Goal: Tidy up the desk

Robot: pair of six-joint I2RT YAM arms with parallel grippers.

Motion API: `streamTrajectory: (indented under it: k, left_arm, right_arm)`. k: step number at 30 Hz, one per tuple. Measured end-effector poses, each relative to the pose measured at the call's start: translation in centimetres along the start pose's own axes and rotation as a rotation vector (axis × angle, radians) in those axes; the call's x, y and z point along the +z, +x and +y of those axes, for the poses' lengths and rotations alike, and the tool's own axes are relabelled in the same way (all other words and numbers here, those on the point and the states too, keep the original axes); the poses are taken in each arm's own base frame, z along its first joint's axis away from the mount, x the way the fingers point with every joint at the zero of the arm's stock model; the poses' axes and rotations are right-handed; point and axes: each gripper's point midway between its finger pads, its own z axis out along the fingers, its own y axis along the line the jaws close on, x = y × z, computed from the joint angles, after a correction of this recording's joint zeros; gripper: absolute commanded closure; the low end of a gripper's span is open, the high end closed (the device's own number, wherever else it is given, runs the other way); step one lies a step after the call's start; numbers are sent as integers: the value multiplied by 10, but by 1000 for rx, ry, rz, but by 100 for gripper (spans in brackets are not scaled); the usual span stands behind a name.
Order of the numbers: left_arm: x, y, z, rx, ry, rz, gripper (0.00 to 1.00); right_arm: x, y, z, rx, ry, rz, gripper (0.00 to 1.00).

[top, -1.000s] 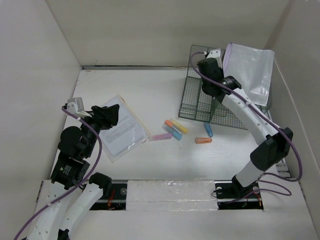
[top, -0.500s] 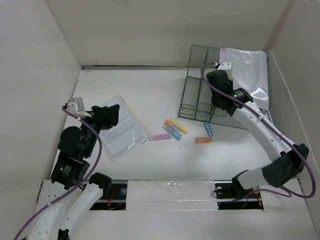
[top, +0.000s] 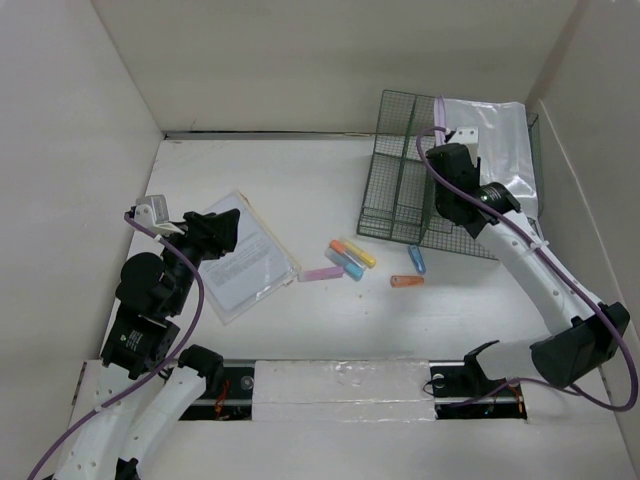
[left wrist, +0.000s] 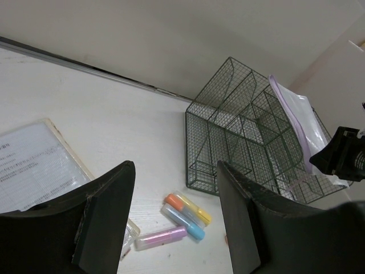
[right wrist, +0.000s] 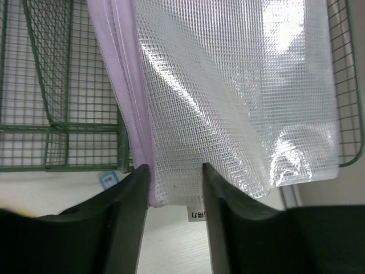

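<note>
The desk surface [top: 330, 190], spread beneath both arms, looks partly tidied: the mesh pouch [top: 495, 150] lies on the wire rack [top: 395, 190], with the right pincer [right wrist: 174, 177] parted at its edge, gripping nothing. Highlighters [top: 345, 260] and a paper sheaf [top: 250, 262] lie loose; the left pincer [left wrist: 174, 168] hangs released above the sheaf.

Desk [top: 300, 180]: large, flat, rectangular tabletop, matte white, lying level. Fills most of the top view, widening toward the near edge. Shows again in the left wrist view, pale and smooth.
</note>
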Motion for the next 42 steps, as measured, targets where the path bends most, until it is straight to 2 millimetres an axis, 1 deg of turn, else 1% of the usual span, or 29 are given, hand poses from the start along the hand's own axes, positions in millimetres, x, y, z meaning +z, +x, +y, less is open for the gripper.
streamTrajectory:
  k: [1, 3, 6, 9, 10, 11, 12, 13, 14, 15, 16, 18, 20, 21, 22, 23, 24, 28, 30, 31, 32, 33, 34, 35, 36, 38, 39, 41, 42]
  left_arm:
    - [0, 0, 0, 0, 1, 1, 45]
    - [0, 0, 0, 0, 2, 1, 45]
    - [0, 0, 0, 0, 2, 1, 45]
    - [0, 0, 0, 0, 2, 1, 45]
    - [0, 0, 0, 0, 2, 1, 45]
    - [0, 0, 0, 0, 2, 2, 45]
    - [0, 0, 0, 0, 2, 2, 45]
    - [0, 0, 0, 0, 2, 2, 45]
    - [0, 0, 0, 0, 3, 2, 45]
    - [0, 1, -1, 0, 4, 3, 45]
    - [0, 1, -1, 0, 5, 3, 45]
    - [0, 1, -1, 0, 7, 5, 45]
    - [0, 1, -2, 0, 9, 6, 45]
    - [0, 1, -2, 0, 9, 6, 45]
    - [0, 1, -2, 0, 9, 6, 45]
    - [0, 1, -2, -1, 11, 7, 45]
    - [0, 1, -2, -1, 11, 8, 45]
    - [0, 2, -3, -2, 16, 10, 45]
    - [-1, 2, -4, -2, 21, 12, 45]
    - [-1, 2, -5, -3, 23, 10, 45]
    - [-2, 2, -5, -3, 24, 9, 45]
    - [-2, 1, -5, -3, 25, 8, 45]
    - [-3, 1, -5, -4, 26, 6, 45]
    - [-3, 0, -5, -4, 27, 4, 45]
    - [-3, 0, -6, -4, 28, 3, 45]
    - [-4, 0, -6, -4, 28, 2, 45]
    - [-4, 0, -6, -5, 28, 1, 45]
    - [-4, 0, -5, -4, 27, 2, 45]
    - [-4, 0, -5, -4, 27, 2, 45]
  right_arm:
    - [0, 0, 1, 1, -9, 2, 44]
    - [-1, 0, 4, 1, -27, 4, 41]
    - [-5, -10, 9, 21, -65, -11, 40]
    - [-10, -30, 6, 83, -104, -52, 42]
    - [-10, -36, -1, 118, -107, -67, 53]
    - [-11, -40, -9, 157, -103, -79, 56]
    - [-14, -46, -34, 245, -77, -108, 71]
    - [-14, -46, -34, 245, -77, -108, 71]
    - [-15, -49, -47, 302, -63, -140, 79]
    - [-17, -48, -57, 365, -65, -170, 94]
    - [-21, -41, -70, 420, -53, -194, 98]
    - [-27, -20, -98, 526, -6, -229, 100]
    - [-31, -3, -125, 632, 58, -274, 81]
    - [-31, 5, -136, 680, 87, -292, 60]
    - [-32, 12, -145, 723, 111, -307, 52]
    - [-32, 18, -154, 754, 132, -318, 47]
    - [-31, 23, -161, 784, 150, -326, 45]
    - [-17, 33, -176, 869, 151, -310, 45]
    - [-9, 32, -176, 902, 113, -300, 45]
    - [-2, 36, -176, 915, 99, -287, 46]
    - [3, 42, -171, 922, 74, -266, 48]
    - [7, 47, -166, 925, 49, -246, 54]
    - [9, 52, -160, 924, 17, -224, 57]
    - [10, 54, -151, 921, -30, -207, 58]
    - [9, 52, -143, 913, -80, -196, 63]
    - [-1, 42, -124, 876, -194, -203, 70]
    - [-9, 35, -114, 856, -252, -216, 72]
    - [-32, 15, -91, 782, -368, -240, 78]
    - [-48, 0, -77, 735, -444, -266, 82]
